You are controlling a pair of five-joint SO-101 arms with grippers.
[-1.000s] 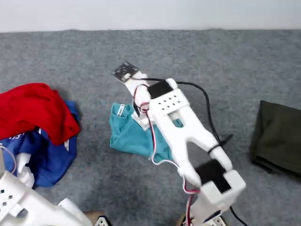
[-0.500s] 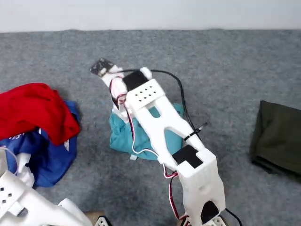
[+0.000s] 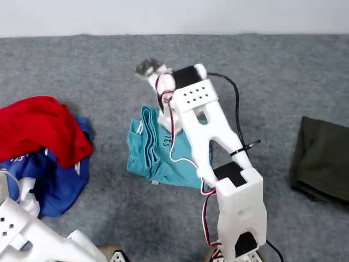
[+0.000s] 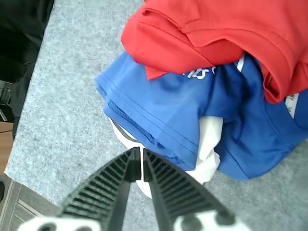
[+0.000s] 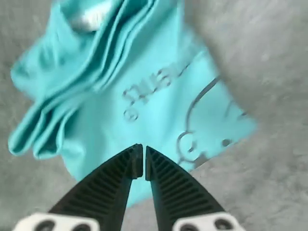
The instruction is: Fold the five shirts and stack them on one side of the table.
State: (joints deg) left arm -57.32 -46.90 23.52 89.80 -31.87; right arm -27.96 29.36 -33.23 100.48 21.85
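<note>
Grey felt-covered table [image 3: 272, 71] spans the high view.

R arm [image 3: 218, 142], white w/ red and black wiring, runs from the 6 o'clk edge up past ctr, its wrist end toward 12 o'clk, over the teal shirt. L arm [image 3: 22, 234] sits in the 7 o'clk corner, just beside the shirt pile.

Red shirt [image 3: 38, 128]: crumpled heap at 9 o'clk, lying on top of the blue one. Blue shirt [image 3: 54, 180]: crumpled, sticks out from under the red toward 7–8 o'clk, some white print on it.

Dark green shirt [image 3: 322, 158]: folded flat at the 3 o'clk edge, partly cut off by the frame, well apart from the rest.

Teal shirt [image 3: 147, 153]: at table ctr, roughly folded, layers bunched in ridges along its 9 o'clk side, dark print facing up, part hidden under the R arm.

White shirt [image 4: 209, 144]: tucked under the blue, a bit showing in the L wrist view.

R gripper [image 5: 143, 149]: black ribbed fingers pressed together, nothing between them, tips over the printed part of the teal shirt; can't tell if touching the cloth.

L gripper [image 4: 142, 153]: fingers pressed together too, nothing pinched, tips over the edge of the pile where blue meets white.
</note>
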